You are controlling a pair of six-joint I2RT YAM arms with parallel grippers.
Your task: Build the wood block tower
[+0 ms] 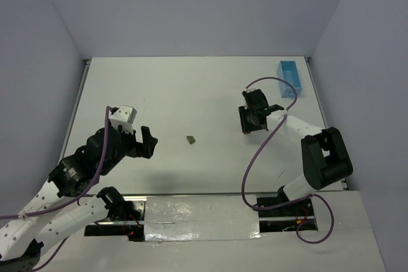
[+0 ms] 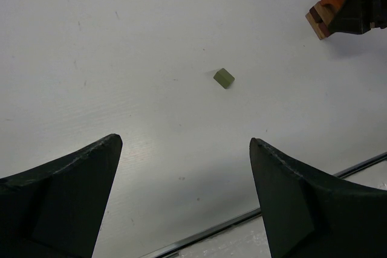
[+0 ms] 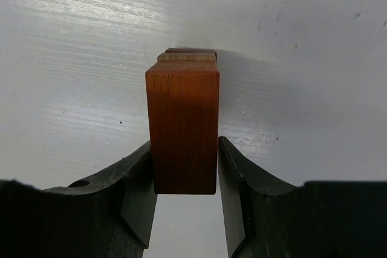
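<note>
One left pincer (image 2: 184, 139) gaping | right pincer (image 3: 184, 144) clamps orange block (image 3: 183, 113) — blocks behind (image 3: 187, 56) mostly hidden

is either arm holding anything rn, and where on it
The right fingers pinch the orange block by its two opposite sides, at the near end. The left fingers are open, holding nothing.

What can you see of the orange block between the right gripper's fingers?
The orange block is a reddish-orange wooden cuboid with visible grain and square edges. It sits between the fingers of the right gripper, which press its two sides. A tan block and a dark brown block lie flush against its far face. Whether it rests on the white table or hangs just above it cannot be told.
</note>
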